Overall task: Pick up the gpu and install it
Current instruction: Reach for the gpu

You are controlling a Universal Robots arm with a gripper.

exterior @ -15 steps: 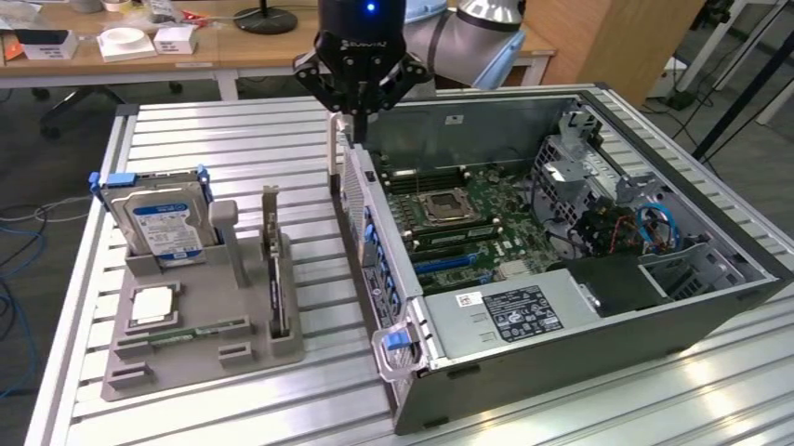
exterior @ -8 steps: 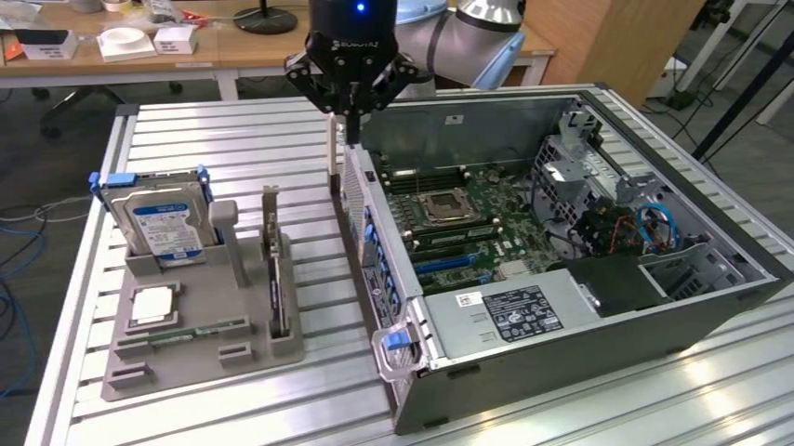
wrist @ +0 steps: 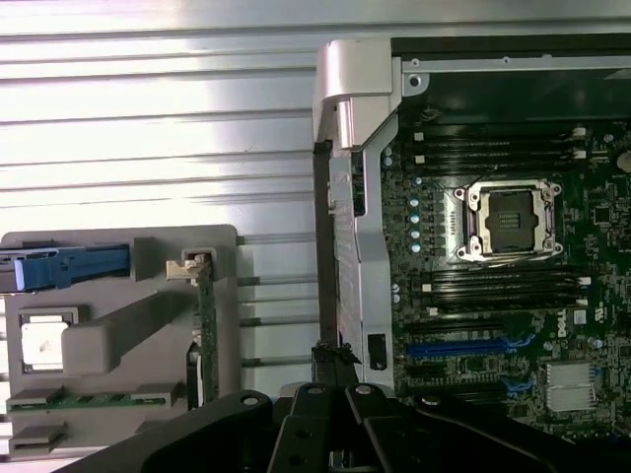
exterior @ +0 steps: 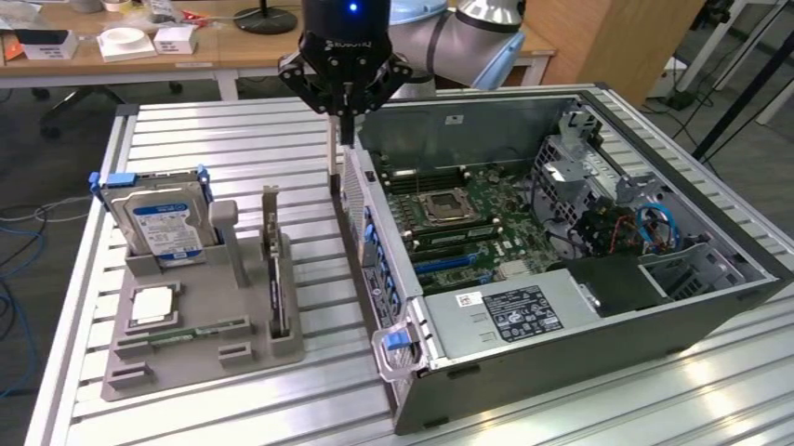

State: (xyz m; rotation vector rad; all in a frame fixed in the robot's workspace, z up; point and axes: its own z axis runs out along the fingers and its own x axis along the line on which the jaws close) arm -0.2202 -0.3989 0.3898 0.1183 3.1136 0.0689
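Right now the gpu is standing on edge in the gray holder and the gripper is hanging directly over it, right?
Not quite. The gpu is standing on edge in the gray holder, but the gripper hangs over the side wall of the computer case, to the exterior view's right of the holder. The exterior view shows it.

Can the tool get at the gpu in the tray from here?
Probably yes: the gpu stands on edge in the gray tray, its top edge bare with nothing over it. The tool hangs by the case wall, apart from it.
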